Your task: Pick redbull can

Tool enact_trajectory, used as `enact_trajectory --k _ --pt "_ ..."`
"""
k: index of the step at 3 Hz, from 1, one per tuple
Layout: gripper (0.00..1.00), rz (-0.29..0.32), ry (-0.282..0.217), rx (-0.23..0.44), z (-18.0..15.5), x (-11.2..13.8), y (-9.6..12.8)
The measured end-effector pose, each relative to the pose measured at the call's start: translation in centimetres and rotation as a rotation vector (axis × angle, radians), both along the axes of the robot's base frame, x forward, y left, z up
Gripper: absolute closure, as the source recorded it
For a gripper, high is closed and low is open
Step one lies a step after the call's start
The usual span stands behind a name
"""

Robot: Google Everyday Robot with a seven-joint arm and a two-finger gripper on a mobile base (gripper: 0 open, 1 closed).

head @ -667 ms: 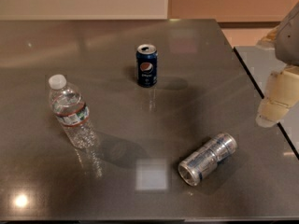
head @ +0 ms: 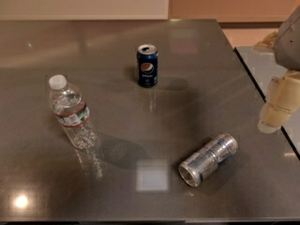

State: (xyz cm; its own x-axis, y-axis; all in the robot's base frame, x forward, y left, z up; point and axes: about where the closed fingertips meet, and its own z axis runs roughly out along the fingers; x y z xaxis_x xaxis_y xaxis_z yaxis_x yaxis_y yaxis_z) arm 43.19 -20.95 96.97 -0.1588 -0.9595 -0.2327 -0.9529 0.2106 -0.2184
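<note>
Barely lower, the tool point(head: 274, 115) (grip state unclear) hangs right of the lying, unmoved redbull can point(head: 208, 159)

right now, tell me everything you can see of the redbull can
The redbull can is slim, silver metal with blue patches and shiny ends. It lies on its side on the dark table, in the near right part. One round end is turned toward the camera and left, and the other points back and right. Only the table touches it. The gripper hangs apart from it, further back and to the right, by the table's right edge.
</note>
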Motion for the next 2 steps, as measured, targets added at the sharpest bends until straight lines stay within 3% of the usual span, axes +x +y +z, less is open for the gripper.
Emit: enact_trajectory --k 2 --pt "0.0 0.202 0.043 0.109 -3.5 -2.3 2.8"
